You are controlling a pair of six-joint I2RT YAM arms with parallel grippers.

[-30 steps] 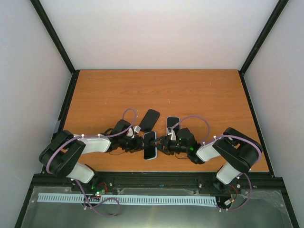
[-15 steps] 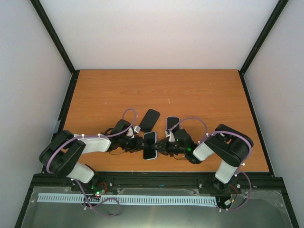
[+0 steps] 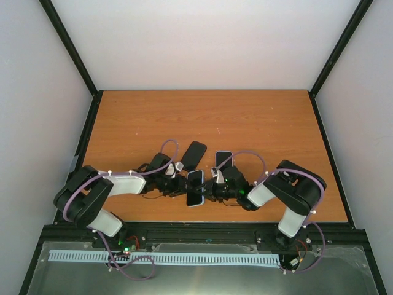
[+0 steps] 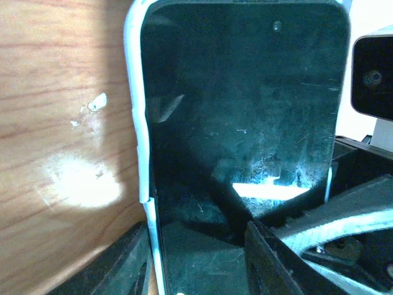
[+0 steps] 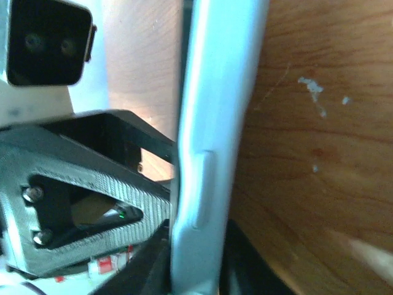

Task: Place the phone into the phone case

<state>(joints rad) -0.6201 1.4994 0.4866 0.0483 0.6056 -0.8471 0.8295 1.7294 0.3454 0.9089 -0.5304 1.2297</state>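
Lab test cell: white panels point(image 3: 202, 43), black frame point(image 3: 67, 46), wooden table point(image 3: 245, 123).

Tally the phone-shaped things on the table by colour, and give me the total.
Dark with pale rim: 2, the near phone and the right slab
All black: 1, the black slab
Total: 3
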